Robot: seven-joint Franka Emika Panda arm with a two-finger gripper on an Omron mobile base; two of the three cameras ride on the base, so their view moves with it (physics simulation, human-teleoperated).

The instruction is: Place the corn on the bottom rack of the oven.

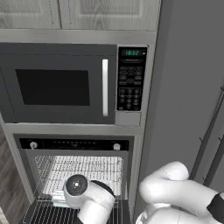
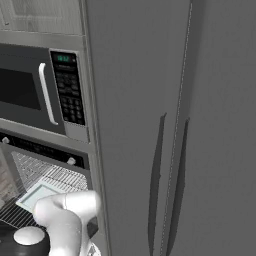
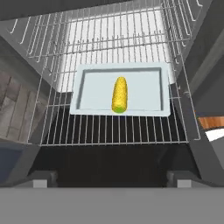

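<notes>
So in the hand view there's one corn point(image 3: 119, 94) cob lying flat in the one pale tray point(image 3: 87, 94), about the middle of it and a bit toward the near edge, green end pointing at the camera. The tray sits on a wire rack point(image 3: 113, 129) pulled out of the oven point(image 3: 26, 48), toward the rack's front half and roughly centered between its left and right edges. More wire grids show behind and above it, but I can't tell for sure which rack is the lowest one from this angle.

The end effector point(image 3: 112, 177) is backed off from the corn, well apart from it. Two dark finger tips point(image 3: 41, 178) sit wide apart at the bottom with nothing between them, so it's spread and holding nothing.

Left base view: one microwave point(image 1: 57, 85) with a white handle point(image 1: 105, 87) and a keypad point(image 1: 130, 81), and under it the oven's black control strip point(image 1: 74, 144) with two white knobs point(image 1: 33, 145). The arm point(image 1: 89, 197) covers the lower middle of the oven opening.

Right base view: same stack at the left, tray corner peeking out past the arm, then one tall grey fridge point(image 2: 200, 125) filling the right side, with two dark handles point(image 2: 156, 180).
</notes>
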